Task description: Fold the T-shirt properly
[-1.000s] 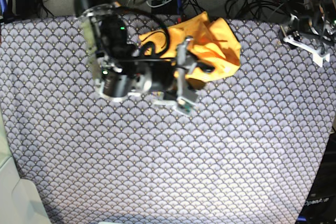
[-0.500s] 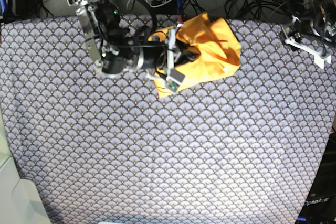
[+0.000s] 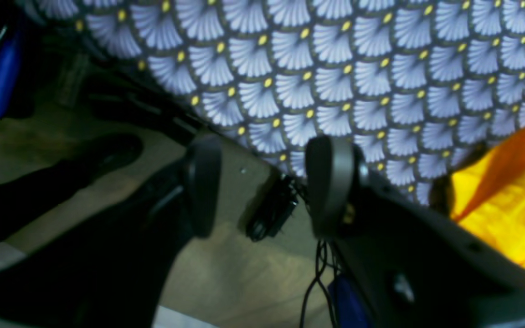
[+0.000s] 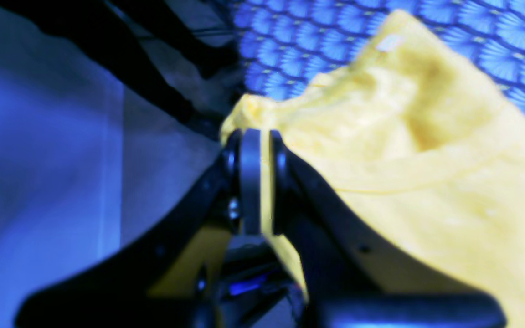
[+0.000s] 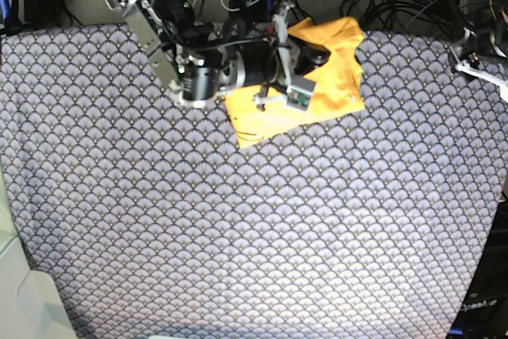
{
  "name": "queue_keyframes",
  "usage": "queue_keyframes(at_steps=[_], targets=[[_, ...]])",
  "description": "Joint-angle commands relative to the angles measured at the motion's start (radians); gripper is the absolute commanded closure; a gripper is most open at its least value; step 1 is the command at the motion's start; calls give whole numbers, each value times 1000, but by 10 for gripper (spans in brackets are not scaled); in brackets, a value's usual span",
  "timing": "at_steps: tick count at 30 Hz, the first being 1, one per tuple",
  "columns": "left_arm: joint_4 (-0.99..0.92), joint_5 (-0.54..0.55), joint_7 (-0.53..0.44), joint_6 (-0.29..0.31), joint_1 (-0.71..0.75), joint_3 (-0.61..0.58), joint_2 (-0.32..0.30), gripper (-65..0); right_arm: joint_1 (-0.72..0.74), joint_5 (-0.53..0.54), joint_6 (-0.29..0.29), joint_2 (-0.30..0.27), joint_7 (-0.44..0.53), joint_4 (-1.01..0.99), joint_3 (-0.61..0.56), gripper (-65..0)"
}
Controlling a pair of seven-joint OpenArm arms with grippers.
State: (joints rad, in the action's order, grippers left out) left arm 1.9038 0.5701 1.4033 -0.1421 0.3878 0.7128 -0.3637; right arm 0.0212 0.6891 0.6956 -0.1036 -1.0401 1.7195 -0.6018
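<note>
Bunching at the worktop's far edge, the soft yellow-orange T-shirt (image 5: 325, 77) lies crumpled and unfolded, a fold clenched between the right fingers (image 4: 258, 182), while the left fingers (image 3: 262, 187) hang released, well apart from it.

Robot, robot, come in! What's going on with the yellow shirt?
Right tool shut on T-shirt edge. Left tool open, empty, off the patterned cloth. Shirt bunched, unfolded.
</note>
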Motion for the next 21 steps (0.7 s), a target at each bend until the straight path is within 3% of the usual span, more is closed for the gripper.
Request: queue_keyframes(at_steps=[1, 7, 11, 14, 17, 21], targets=[[13, 5, -7, -1, 3, 11, -25, -303, 10, 24, 3, -14, 19, 18, 4, -19], [13, 5, -7, -1, 7, 12, -24, -301, 12, 17, 3, -66, 19, 41, 75, -18], [10, 9, -7, 2, 9, -32, -2, -293, 35, 19, 3, -157, 17, 44, 173, -15], [9, 1, -7, 65, 4, -78, 33, -195, 38, 21, 3, -239, 17, 43, 259, -14], [7, -6, -7, 85, 1, -101, 85, 0, 32, 21, 3, -311, 17, 40, 360, -14], [6, -49, -7, 86, 1, -187, 124, 0, 1, 22, 3, -371, 19, 38, 509, -14]])
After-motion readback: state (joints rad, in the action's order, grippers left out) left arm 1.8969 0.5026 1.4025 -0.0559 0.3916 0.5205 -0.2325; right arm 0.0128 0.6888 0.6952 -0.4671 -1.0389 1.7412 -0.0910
